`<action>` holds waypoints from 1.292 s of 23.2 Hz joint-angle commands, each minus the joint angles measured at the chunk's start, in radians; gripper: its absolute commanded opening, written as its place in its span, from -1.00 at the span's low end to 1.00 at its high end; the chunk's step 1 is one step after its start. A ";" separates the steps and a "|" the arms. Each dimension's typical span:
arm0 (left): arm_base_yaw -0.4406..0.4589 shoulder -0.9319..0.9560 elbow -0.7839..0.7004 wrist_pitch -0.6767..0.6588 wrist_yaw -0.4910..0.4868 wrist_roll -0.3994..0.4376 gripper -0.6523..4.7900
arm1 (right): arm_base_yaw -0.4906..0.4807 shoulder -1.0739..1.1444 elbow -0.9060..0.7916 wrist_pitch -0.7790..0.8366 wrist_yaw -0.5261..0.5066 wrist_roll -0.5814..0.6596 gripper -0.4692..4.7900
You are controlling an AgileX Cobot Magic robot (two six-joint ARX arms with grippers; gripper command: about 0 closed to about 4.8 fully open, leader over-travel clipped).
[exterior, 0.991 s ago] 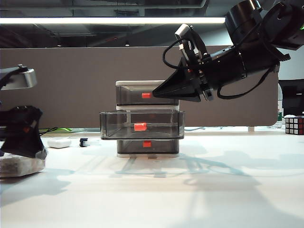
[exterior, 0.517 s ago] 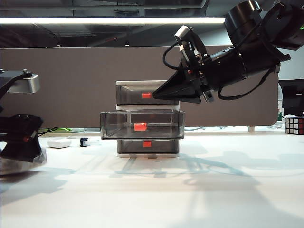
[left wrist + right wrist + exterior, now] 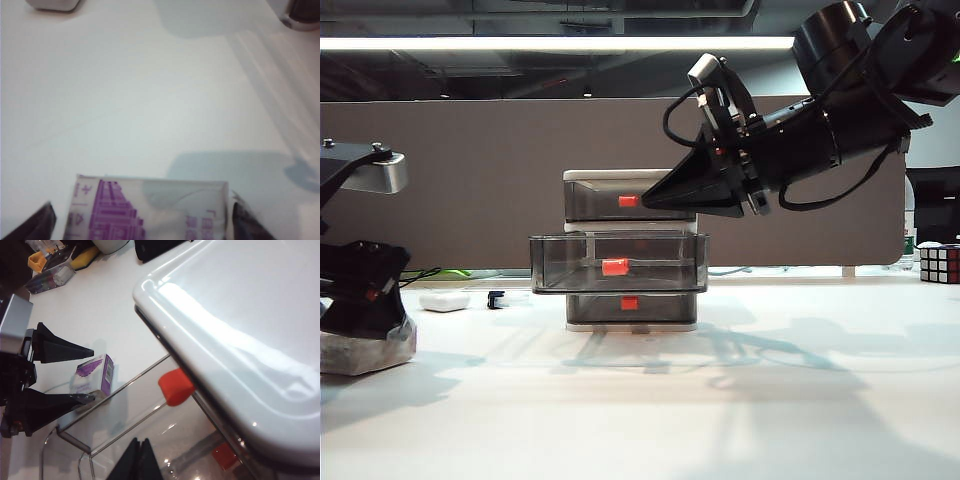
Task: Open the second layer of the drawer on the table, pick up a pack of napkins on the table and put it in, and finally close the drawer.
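Note:
The drawer stands mid-table, its white top filling the right wrist view. The second layer is pulled out towards the camera, and its red-orange handle shows. My right gripper hangs shut in the air in front of the top drawer's handle, its fingers pressed together above the open tray. At the far left the pack of napkins lies on the table. My left gripper stands open astride the pack of napkins, one finger on each side.
A small white case and a small dark object lie behind and left of the drawer. A Rubik's cube sits at the far right edge. A brown partition closes off the back.
My left gripper has shifted and turned a little over the pack of napkins, its fingers still down along the pack's sides. The right arm and the drawer have not moved.

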 commanded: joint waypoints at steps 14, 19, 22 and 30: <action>0.078 0.026 0.002 -0.009 0.050 0.011 1.00 | 0.002 -0.005 0.006 -0.016 -0.005 -0.003 -0.84; 0.078 0.062 0.002 0.005 0.053 0.005 1.00 | 0.002 -0.005 0.006 -0.024 -0.005 -0.003 -0.84; 0.078 0.062 0.002 0.015 0.050 0.005 1.00 | 0.002 -0.005 0.006 -0.024 -0.005 -0.003 -0.84; 0.078 0.062 0.002 0.014 0.052 0.011 0.53 | 0.002 -0.005 0.006 -0.024 -0.005 -0.003 -0.84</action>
